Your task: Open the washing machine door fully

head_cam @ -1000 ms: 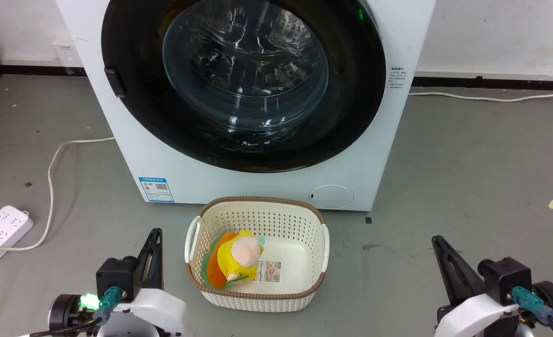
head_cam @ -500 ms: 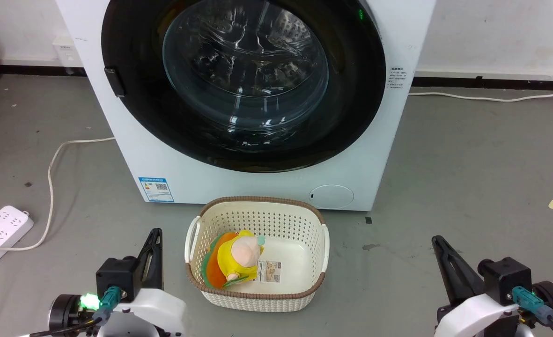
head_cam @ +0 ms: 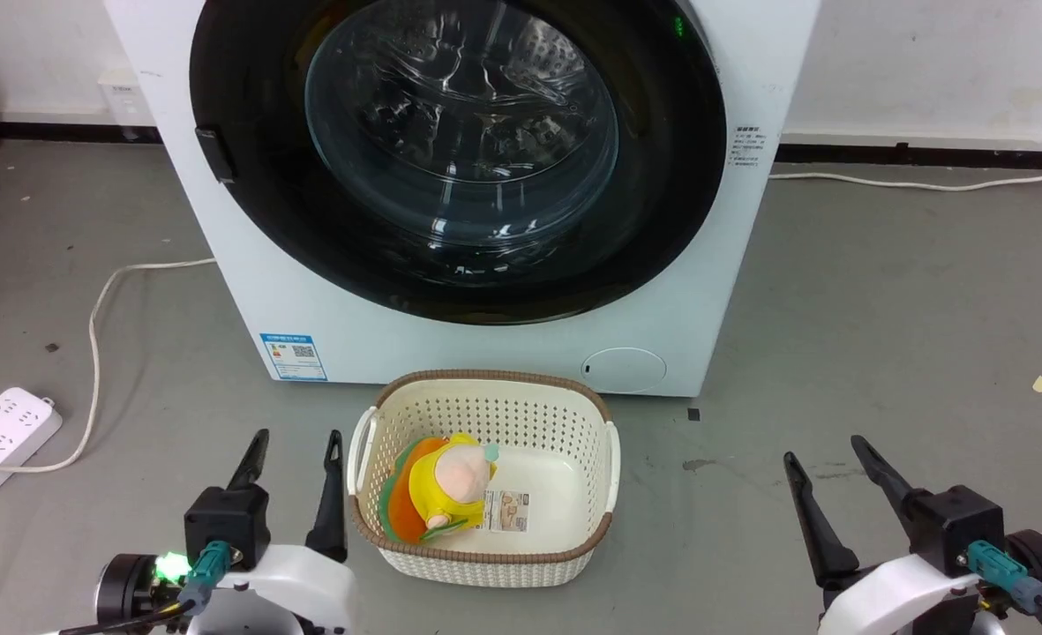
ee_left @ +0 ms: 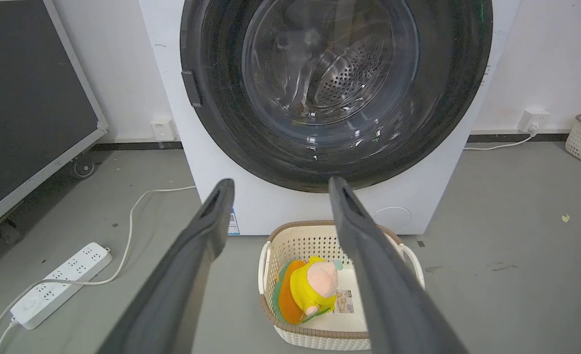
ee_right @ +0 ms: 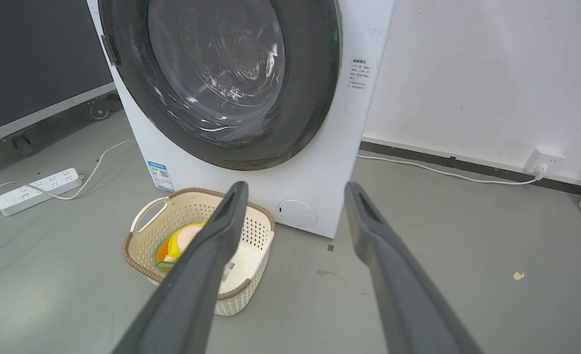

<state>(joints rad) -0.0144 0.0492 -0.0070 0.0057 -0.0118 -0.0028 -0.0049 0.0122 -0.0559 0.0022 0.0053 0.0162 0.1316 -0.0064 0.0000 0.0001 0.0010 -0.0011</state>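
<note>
The white washing machine [head_cam: 521,353] stands ahead on the floor. Its door [head_cam: 247,212], a big glossy black disc with a clear glass bowl centre, lies flat against the front, with a small dark tab [head_cam: 210,152] at its left rim. The door [ee_left: 221,128] also fills the top of the left wrist view and appears again as the door [ee_right: 315,98] in the right wrist view. My left gripper [head_cam: 298,443] is open low at the left, far from the door. My right gripper [head_cam: 822,450] is open low at the right. Both hold nothing.
A cream perforated basket [head_cam: 485,414] with a yellow and orange plush toy [head_cam: 441,494] sits on the floor right in front of the machine, between my arms. A white power strip [head_cam: 0,437] and its cable [head_cam: 97,326] lie at the left. A black wheeled case [ee_left: 24,108] stands left of the machine.
Both grippers have gone from shut to open; their fingers now stand spread apart. The machine, door and basket have not moved.
</note>
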